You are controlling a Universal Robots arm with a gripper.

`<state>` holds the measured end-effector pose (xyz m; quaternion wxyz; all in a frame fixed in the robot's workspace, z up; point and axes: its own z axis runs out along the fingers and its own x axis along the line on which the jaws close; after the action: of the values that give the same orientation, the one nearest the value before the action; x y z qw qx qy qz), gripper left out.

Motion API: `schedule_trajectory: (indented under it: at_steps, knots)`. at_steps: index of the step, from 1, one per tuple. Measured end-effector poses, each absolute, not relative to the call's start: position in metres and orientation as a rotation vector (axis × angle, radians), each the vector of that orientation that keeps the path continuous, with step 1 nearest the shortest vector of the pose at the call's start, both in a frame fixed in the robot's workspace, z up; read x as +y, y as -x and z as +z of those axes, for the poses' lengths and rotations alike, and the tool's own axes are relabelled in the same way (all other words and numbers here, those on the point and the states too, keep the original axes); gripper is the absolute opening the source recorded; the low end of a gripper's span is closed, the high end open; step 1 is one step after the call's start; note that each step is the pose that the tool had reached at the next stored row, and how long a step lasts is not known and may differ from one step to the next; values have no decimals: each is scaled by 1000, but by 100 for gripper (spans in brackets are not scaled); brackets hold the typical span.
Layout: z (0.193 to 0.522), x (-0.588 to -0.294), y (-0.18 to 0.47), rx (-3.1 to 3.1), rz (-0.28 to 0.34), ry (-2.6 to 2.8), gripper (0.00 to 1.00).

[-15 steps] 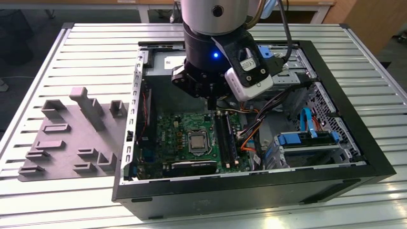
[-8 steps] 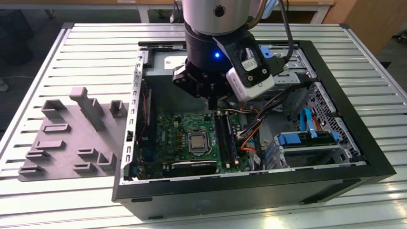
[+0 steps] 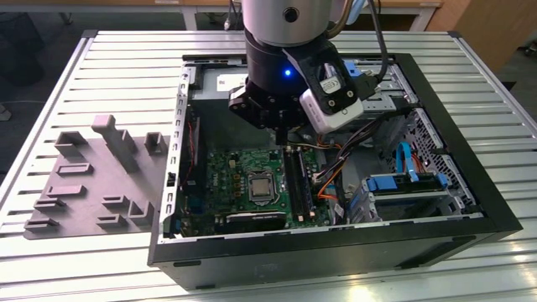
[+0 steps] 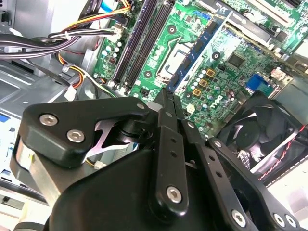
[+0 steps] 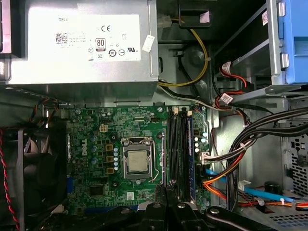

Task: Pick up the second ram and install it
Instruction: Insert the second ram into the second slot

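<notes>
Gripper [image 3: 283, 128] is down inside the open PC case [image 3: 336, 251], clenched on the second ram [image 3: 285, 141], a thin dark stick pinched edge-down. It hangs just above the black memory slots [image 3: 298, 184] on the green motherboard [image 3: 239, 170], not seated. The grey tray [image 3: 84, 182] sits outside the case on the exterior view's left
</notes>
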<state>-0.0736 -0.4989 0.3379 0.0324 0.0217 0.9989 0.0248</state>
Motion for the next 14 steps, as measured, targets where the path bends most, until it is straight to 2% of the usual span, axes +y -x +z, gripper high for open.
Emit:
schedule_trajectory:
  at_steps: [14]
  knots:
    - [337, -499, 73, 3076, 77, -52, 12]
